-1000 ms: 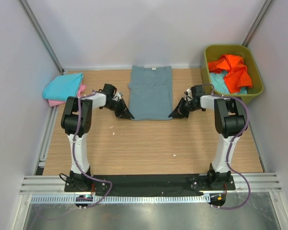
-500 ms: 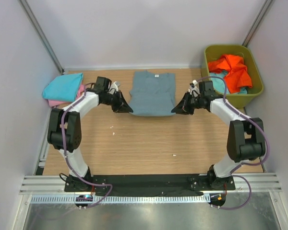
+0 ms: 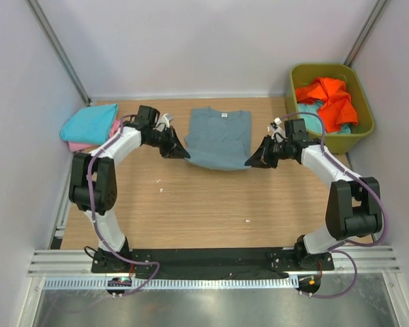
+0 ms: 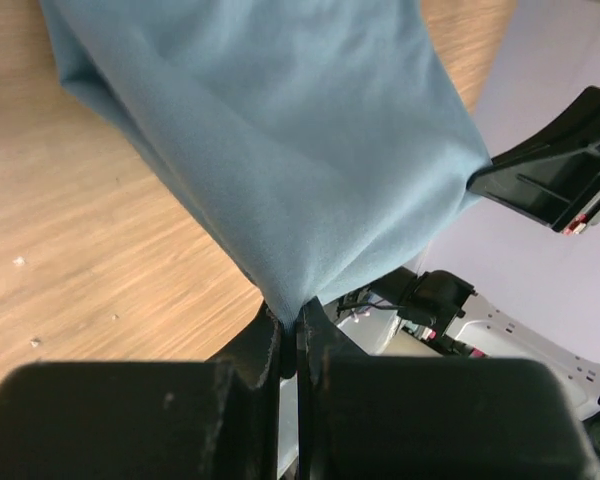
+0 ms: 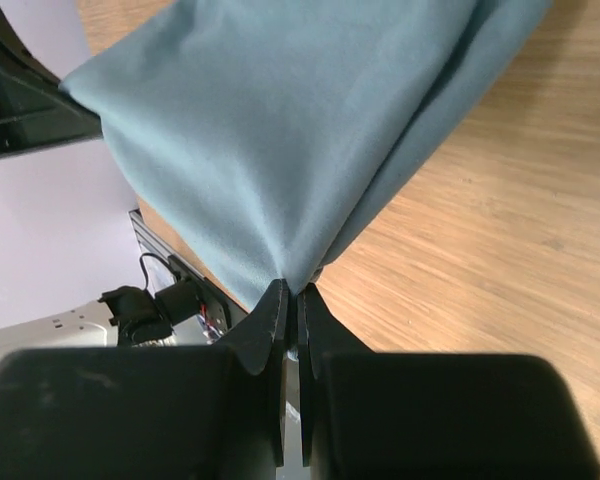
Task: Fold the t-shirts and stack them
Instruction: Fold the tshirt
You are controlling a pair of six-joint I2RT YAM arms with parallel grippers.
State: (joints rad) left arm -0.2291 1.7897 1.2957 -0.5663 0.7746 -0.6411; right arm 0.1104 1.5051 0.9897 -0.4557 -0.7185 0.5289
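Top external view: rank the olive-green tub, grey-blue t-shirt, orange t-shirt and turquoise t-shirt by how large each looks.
Largest to smallest:
olive-green tub
grey-blue t-shirt
orange t-shirt and turquoise t-shirt: too alike to rank; the orange one is bunched, the turquoise one folded.

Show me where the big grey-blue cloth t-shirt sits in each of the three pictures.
Top external: the grey-blue cloth t-shirt lies at centre, toward the back.
Left wrist: the t-shirt fills the upper middle, narrowing into the left tool.
Right wrist: the t-shirt fills the top, narrowing into the right tool.
Shared landmark: the light wooden tabletop under it.
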